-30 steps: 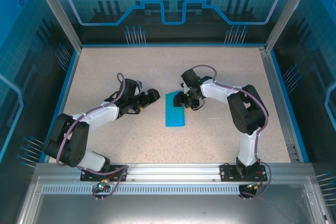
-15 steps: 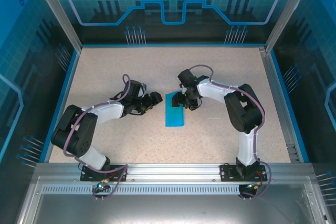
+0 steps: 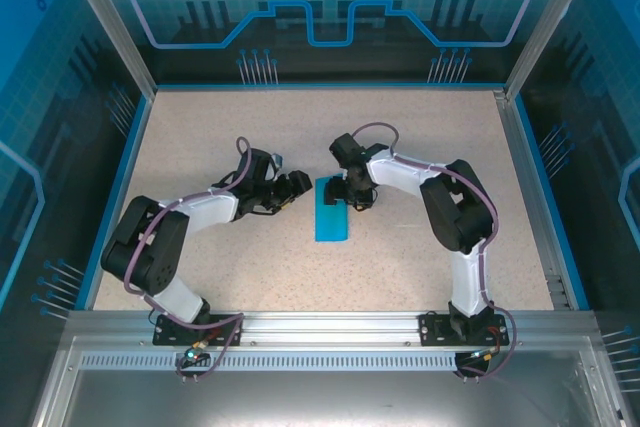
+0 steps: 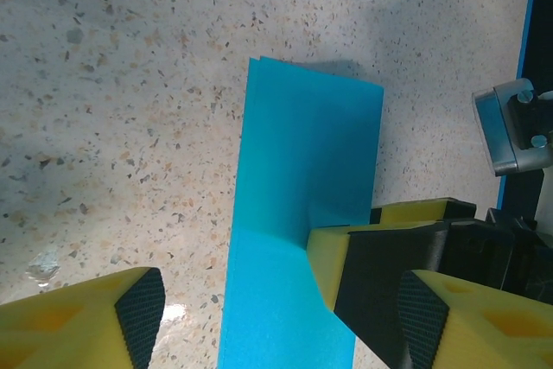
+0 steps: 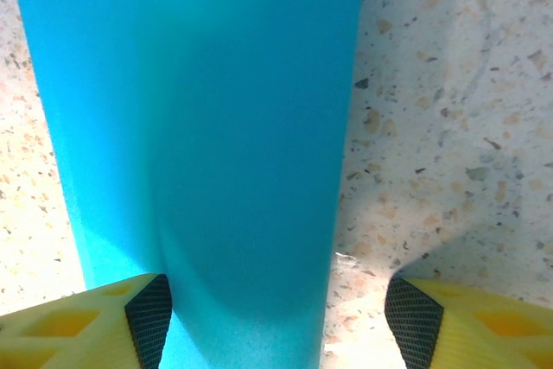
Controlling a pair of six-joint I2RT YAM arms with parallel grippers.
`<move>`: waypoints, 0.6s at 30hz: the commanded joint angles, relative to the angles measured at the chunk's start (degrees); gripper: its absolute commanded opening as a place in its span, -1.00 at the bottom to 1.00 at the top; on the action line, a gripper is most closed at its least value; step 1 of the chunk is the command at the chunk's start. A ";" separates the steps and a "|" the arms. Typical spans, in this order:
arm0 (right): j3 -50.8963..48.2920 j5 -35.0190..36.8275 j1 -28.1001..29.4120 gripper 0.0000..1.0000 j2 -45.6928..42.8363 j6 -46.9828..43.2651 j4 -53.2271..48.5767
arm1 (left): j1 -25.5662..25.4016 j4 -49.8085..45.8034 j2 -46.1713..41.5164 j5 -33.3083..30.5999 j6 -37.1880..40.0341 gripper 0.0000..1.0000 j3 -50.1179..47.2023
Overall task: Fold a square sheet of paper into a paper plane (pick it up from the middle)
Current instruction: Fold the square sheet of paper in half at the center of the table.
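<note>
Blue paper [image 3: 333, 212]: folded into a narrow strip and lying flat near the middle of the speckled table [image 3: 420, 137]. Its long sides run from near to far.
Paper's surface: plain and smooth; in the right wrist view [image 5: 199, 127] there is a soft bulge close to the fingers.
Left gripper [image 3: 298, 185]: low over the table just left of the strip's far end and pointing toward it. Its jaws stand wide apart and hold nothing.
Left wrist view: the strip [image 4: 302, 170] lies ahead of the spread fingers [image 4: 95, 321].
Right gripper [image 3: 347, 194]: at the strip's far end, with jaws spread wide and not clamped on anything.
Right gripper's fingers [image 5: 95, 326]: one sits at the paper's edge, the other over bare table beside it.
Contact: I cannot tell whether the fingertips press on the paper.
</note>
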 commanded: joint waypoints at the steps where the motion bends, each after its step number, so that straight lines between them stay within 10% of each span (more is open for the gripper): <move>1: -1.47 0.16 1.09 0.46 6.09 0.56 -0.90 | -0.35 0.69 1.48 1.97 1.54 0.49 1.72; 18: -3.41 -2.55 1.01 0.49 9.40 -0.96 2.18 | -0.43 4.59 4.85 1.82 0.73 0.39 2.38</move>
